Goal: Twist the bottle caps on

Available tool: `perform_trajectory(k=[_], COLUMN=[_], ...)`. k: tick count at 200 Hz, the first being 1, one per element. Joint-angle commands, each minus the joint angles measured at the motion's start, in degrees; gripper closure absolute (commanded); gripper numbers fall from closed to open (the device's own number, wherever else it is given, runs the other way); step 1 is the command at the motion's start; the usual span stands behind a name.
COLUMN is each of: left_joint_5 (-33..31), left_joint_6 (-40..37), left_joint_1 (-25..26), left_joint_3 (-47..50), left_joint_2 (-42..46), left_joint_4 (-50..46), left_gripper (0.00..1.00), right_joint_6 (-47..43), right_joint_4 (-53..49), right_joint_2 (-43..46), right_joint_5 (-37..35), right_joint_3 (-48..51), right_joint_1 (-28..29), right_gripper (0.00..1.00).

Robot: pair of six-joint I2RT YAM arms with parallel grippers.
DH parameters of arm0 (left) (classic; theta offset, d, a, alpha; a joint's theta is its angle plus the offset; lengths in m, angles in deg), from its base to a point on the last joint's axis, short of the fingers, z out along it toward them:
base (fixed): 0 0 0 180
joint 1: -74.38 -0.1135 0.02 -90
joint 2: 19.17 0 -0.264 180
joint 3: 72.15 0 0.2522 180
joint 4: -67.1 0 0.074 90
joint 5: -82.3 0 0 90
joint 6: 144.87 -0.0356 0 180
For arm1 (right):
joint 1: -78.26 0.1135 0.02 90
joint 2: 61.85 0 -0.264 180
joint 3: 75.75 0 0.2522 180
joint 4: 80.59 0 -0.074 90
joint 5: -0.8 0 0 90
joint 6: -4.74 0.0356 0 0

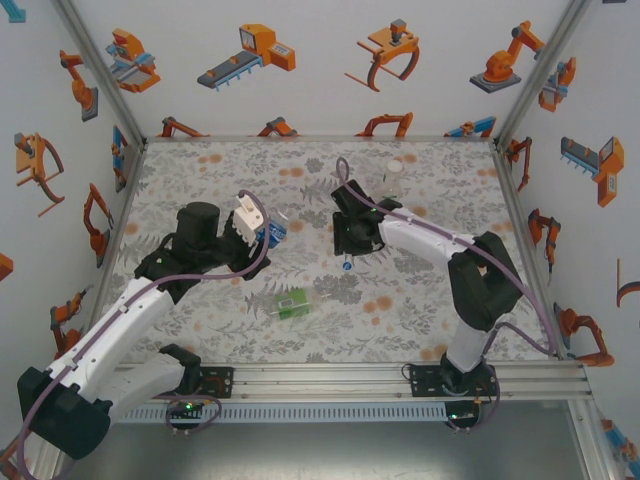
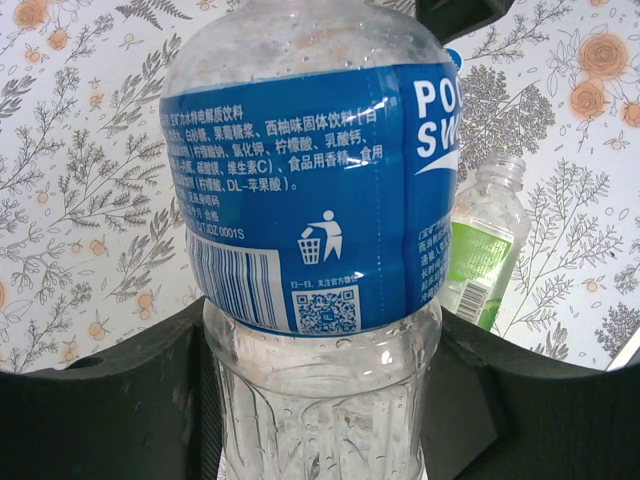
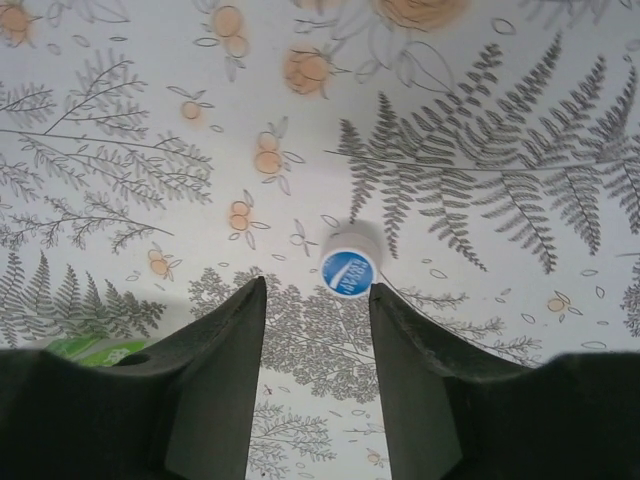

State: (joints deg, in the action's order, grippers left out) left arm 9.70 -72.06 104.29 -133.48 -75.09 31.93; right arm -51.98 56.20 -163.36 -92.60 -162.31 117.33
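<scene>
My left gripper (image 2: pixel 325 400) is shut on the blue-labelled bottle (image 2: pixel 310 190), its black fingers (image 2: pixel 110 410) pressing the clear lower body on both sides. From above, this bottle (image 1: pixel 272 232) is held off the table at centre left by the left gripper (image 1: pixel 245 218). A white bottle cap with a blue top (image 3: pixel 348 270) lies on the table just beyond the fingertips of my right gripper (image 3: pixel 318 285), which is open with nothing between its fingers. In the top view the cap (image 1: pixel 346 265) sits just below the right gripper (image 1: pixel 348 246).
The green-labelled bottle (image 1: pixel 293 302) lies on its side near the table's middle front, and in the left wrist view it (image 2: pixel 485 250) shows uncapped behind the blue one. A taller clear bottle (image 1: pixel 392 178) stands at the back right. The floral tabletop (image 1: pixel 200 160) is walled in on three sides.
</scene>
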Motion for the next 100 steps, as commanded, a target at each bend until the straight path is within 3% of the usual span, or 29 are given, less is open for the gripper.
perform_trajectory(k=[1,100], left_joint_5=[1.2,1.0], left_joint_6=[-0.6,-0.6], left_joint_1=[-0.3,-0.3], left_joint_3=[-1.6,-1.6], left_joint_2=[-0.1,0.2], left_joint_4=[0.1,-0.1], left_gripper=[1.00,1.00], right_joint_6=[-2.7,0.5], right_joint_4=[-4.3,-2.5], right_joint_2=[-2.8,-7.2], right_joint_5=[-4.8,-3.6], right_joint_3=[-1.7,-1.1], right_joint_1=[1.1,2.2], right_gripper=[0.54,0.56])
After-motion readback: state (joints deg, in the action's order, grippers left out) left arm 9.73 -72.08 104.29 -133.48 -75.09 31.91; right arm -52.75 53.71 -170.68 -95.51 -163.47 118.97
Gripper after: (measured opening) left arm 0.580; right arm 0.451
